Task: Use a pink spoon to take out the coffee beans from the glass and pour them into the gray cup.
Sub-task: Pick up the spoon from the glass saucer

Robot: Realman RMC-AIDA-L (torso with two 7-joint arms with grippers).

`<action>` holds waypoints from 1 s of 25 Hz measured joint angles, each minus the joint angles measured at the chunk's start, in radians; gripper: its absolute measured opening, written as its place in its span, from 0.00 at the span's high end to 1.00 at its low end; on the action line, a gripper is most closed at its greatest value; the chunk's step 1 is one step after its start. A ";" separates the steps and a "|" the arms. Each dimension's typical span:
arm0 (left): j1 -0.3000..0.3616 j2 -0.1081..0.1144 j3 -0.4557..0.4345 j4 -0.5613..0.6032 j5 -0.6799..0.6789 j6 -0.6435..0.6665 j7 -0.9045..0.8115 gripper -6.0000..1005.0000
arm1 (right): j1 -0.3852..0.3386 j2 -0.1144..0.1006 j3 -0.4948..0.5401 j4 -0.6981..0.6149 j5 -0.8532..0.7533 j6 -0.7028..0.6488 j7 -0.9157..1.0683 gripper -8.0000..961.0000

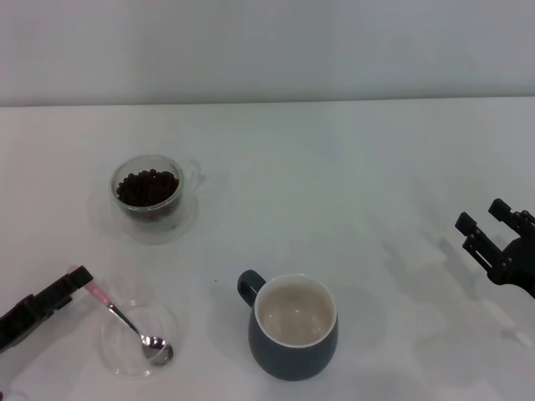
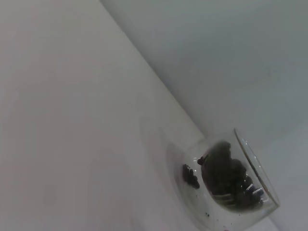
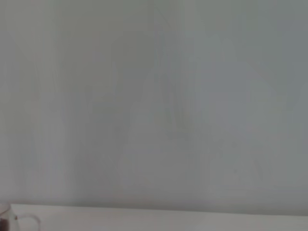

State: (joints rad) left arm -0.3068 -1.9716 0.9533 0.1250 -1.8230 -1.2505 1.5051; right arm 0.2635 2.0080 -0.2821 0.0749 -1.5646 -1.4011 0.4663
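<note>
The pink spoon [image 1: 113,311] lies with its silver bowl in a flat clear dish [image 1: 117,347] at the front left, its pink handle pointing back-left. My left gripper [image 1: 77,280] is at the end of that handle and is wide open. The glass [image 1: 149,194] with coffee beans [image 1: 147,185] stands farther back on the left; it also shows in the left wrist view [image 2: 226,183] with the beans [image 2: 228,175] inside. The gray cup [image 1: 292,327] stands empty at the front middle, handle to the left. My right gripper [image 1: 486,219] hangs open and empty at the right edge.
Everything stands on a white table [image 1: 351,184] that ends at a pale wall behind. A sliver of the glass [image 3: 7,219] shows at the corner of the right wrist view.
</note>
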 joint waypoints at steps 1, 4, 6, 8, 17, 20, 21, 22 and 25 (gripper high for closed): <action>0.001 -0.001 0.000 0.006 0.005 0.001 -0.002 0.12 | 0.000 0.000 0.000 0.000 0.000 0.000 0.001 0.35; 0.001 -0.003 0.000 0.012 0.013 0.001 -0.001 0.11 | 0.000 0.000 0.000 0.000 0.000 0.000 0.002 0.35; 0.001 -0.003 0.001 0.013 0.013 0.001 0.002 0.12 | 0.003 0.000 0.000 0.000 0.000 0.001 0.002 0.35; 0.001 -0.003 0.001 0.014 0.013 0.001 0.004 0.13 | 0.004 0.000 0.000 0.000 0.000 0.001 0.002 0.35; 0.006 -0.012 -0.001 0.039 0.018 -0.002 -0.008 0.34 | 0.004 0.000 0.000 0.000 0.000 0.004 0.006 0.35; 0.004 -0.010 0.001 0.040 0.025 -0.003 -0.003 0.49 | 0.002 0.000 0.000 0.000 0.000 0.004 0.006 0.35; 0.003 -0.010 0.001 0.041 0.026 -0.004 0.001 0.53 | 0.002 0.000 0.000 0.000 0.000 0.004 0.006 0.35; 0.004 -0.010 0.001 0.046 0.028 -0.009 0.005 0.58 | 0.002 0.000 0.000 0.000 0.000 0.005 0.006 0.35; 0.012 -0.014 -0.004 0.069 0.033 -0.031 0.015 0.69 | 0.002 0.000 0.000 0.000 0.000 0.009 0.006 0.35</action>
State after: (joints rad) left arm -0.2948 -1.9852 0.9498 0.1936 -1.7896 -1.2817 1.5202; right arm 0.2653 2.0080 -0.2822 0.0752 -1.5647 -1.3922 0.4725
